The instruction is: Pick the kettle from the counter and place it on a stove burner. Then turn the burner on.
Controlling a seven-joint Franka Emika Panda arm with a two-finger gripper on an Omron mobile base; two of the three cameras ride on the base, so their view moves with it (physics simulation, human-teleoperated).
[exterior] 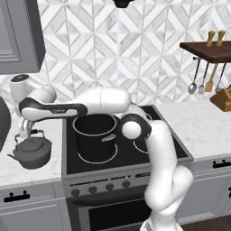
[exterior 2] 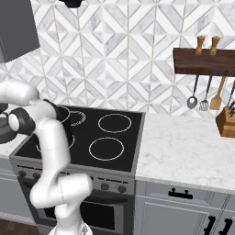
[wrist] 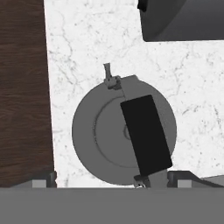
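Directly under the hand camera sits the kettle — black handle arched across its lid, spout pointing left, away from the cooktop. From the left base view the kettle stands on the counter left of the cooktop, the gripper hovering just above, jaws spread, gripping nothing. No writing is legible.

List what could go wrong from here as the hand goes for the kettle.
1. The open hand hangs right over the kettle, whose black handle runs at a slant in the hand view; fingers not lined up across it may slip off.
2. The tall black pot stands on the cooktop between kettle and right-side rings; a low carry could strike it.
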